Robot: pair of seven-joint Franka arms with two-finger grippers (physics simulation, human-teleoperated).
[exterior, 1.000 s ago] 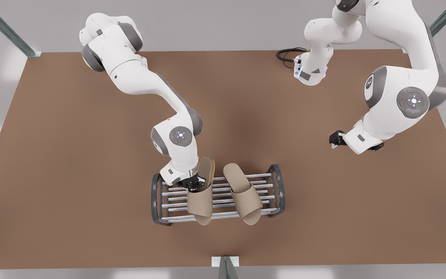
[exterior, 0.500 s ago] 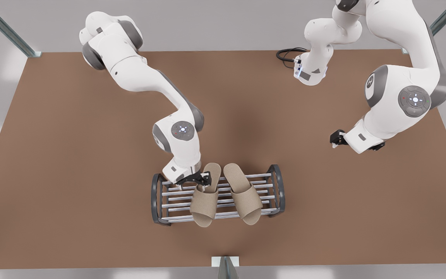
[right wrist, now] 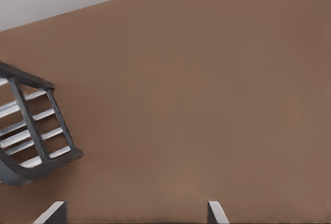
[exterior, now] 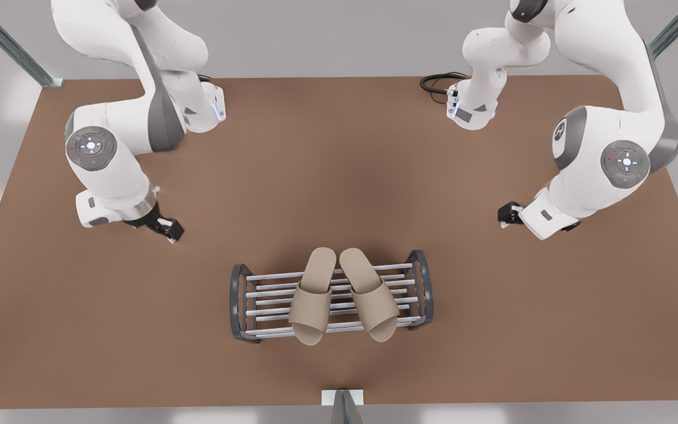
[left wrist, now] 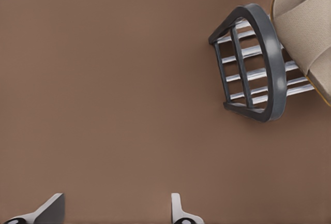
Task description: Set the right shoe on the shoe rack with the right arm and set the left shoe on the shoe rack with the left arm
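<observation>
In the front view the shoe rack [exterior: 235, 300] sits at about 6 o'clock on the brown table [exterior: 339, 165]. The right shoe [exterior: 312, 297] and the left shoe [exterior: 371, 294] lie side by side across its bars, heels apparently touching. The right gripper [exterior: 165, 228] hovers at 9 o'clock and the left gripper [exterior: 507, 215] at 3 o'clock, both well apart from the rack, each with fingers spread and holding nothing.
</observation>
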